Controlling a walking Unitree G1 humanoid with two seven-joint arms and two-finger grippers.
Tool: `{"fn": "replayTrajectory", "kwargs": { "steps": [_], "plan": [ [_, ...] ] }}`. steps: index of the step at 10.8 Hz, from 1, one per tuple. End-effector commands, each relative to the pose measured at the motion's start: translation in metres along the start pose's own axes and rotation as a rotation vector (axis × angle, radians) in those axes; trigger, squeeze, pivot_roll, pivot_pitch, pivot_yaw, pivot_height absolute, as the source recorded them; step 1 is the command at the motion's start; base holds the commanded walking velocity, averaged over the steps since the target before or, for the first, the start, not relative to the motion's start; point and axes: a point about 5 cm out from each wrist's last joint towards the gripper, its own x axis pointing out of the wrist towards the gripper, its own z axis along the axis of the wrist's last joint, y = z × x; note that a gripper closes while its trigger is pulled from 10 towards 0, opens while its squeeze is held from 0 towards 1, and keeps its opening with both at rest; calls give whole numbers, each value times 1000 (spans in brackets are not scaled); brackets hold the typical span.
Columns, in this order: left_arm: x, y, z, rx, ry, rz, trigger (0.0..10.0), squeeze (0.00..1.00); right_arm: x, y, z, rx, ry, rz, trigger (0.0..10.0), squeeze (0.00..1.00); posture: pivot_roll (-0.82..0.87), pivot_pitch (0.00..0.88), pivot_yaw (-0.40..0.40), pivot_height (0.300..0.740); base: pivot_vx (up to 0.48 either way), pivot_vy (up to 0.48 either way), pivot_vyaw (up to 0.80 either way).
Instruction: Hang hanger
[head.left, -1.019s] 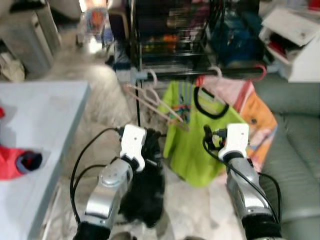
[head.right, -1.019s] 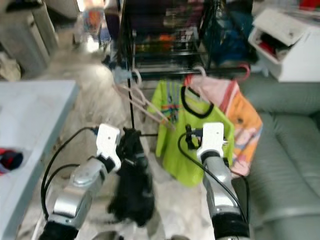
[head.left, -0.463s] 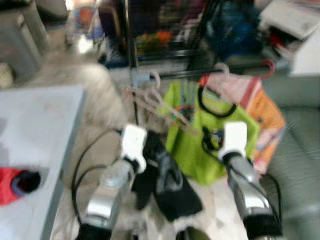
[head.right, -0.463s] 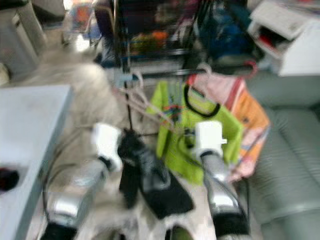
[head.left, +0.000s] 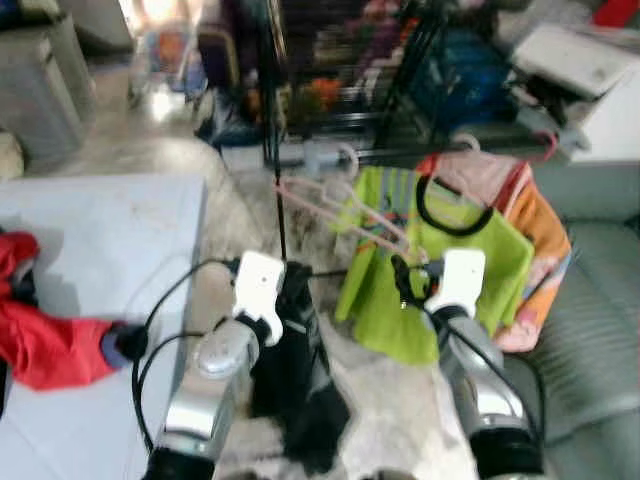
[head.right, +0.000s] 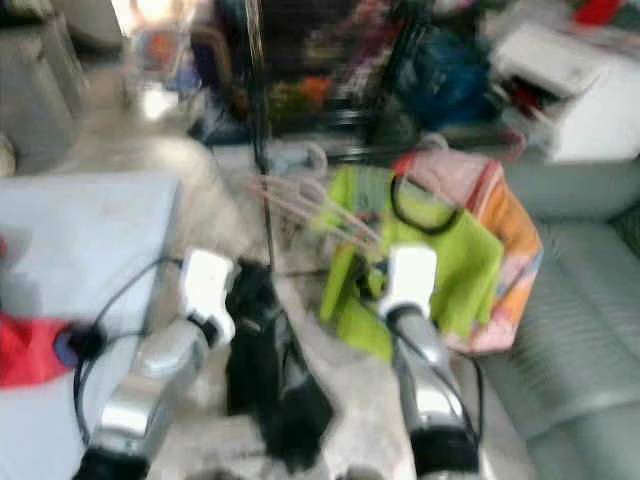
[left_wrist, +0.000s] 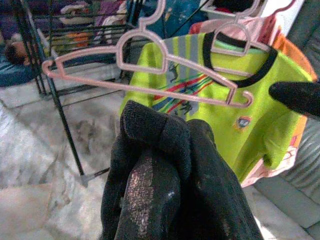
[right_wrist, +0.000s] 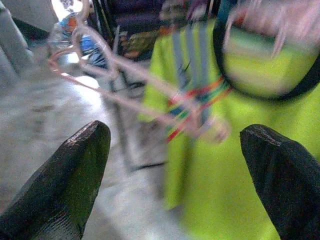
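Note:
One empty pink hanger hangs tilted on the black rack's lower rail (head.left: 400, 152), left of a lime green shirt (head.left: 450, 265) on its own hanger. My left gripper (head.left: 288, 288) is shut on a black garment (head.left: 300, 385) that droops toward the floor; in the left wrist view the cloth (left_wrist: 170, 185) covers the fingers, with the pink hanger (left_wrist: 150, 75) a short way beyond. My right gripper (head.left: 405, 282) is open in front of the green shirt, its fingers (right_wrist: 65, 175) spread wide with a pink hanger's arm (right_wrist: 150, 82) between them, farther off.
A pink and orange garment (head.left: 535, 225) hangs behind the green shirt. A pale blue table (head.left: 110, 260) at my left holds a red garment (head.left: 45, 340). A grey-green sofa (head.left: 590, 300) stands at my right. The rack's upright pole (head.left: 275, 180) rises just beyond my left gripper.
The camera has shifted, bringing more of the table and the red garment into view. The black garment swung out to the right, then fell back under my left gripper.

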Motion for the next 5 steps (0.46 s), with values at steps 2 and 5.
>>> {"fn": "replayTrajectory", "kwargs": {
  "steps": [2, 5],
  "plan": [
    [0, -3, 14, 17, -60, -18, 10000, 0, -5, 9, -8, 60, 34, 22, 10000, 0, 9, 37, -8, 740, 0, 0, 0],
    [-4, 5, 14, 24, -59, -7, 10000, 0, -1, 14, -4, 347, 65, -9, 10000, 0, 14, 38, 2, 740, 0, 0, 0]
  ]
}}
